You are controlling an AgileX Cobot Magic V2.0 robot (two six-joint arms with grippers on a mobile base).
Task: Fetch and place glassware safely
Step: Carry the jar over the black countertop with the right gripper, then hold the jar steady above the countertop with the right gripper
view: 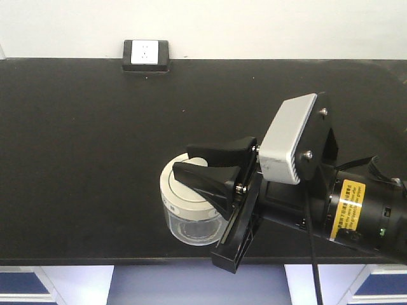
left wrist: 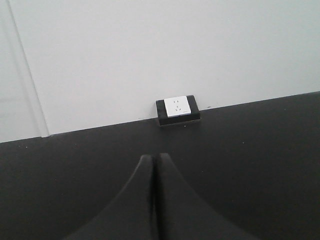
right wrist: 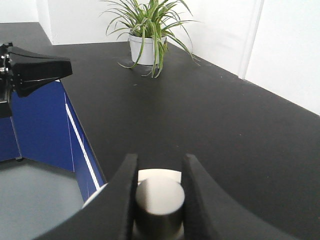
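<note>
Bench (view: 76,159): black, fills most of the front view; white wall (left wrist: 150,50) behind it.

Right arm (view: 356,206): enters from the lower right of the front view, with a grey box on its wrist and a yellow label on the barrel.

Potted plant (right wrist: 150,30): white pot, long green leaves, top centre of the right wrist view, on the bench and well apart from the jar.

Glass jar (view: 191,230): squat, clear, lower centre of the front view, near the bench's front edge. Cannot tell whether it rests on the bench or is lifted off it.

Lid (view: 181,197): round, cream-white, seated on the jar.

Right claw (view: 184,160): above the lid. In the right wrist view its two fingers (right wrist: 125,185) press either side of the knob (right wrist: 160,200), so it is clenched on the knob.

Left claw (left wrist: 152,162): fingers pressed together, nothing between them, pointing at the wall.

Wall socket (view: 145,55): white face, black surround, top of the front view at the bench's back edge.
</note>
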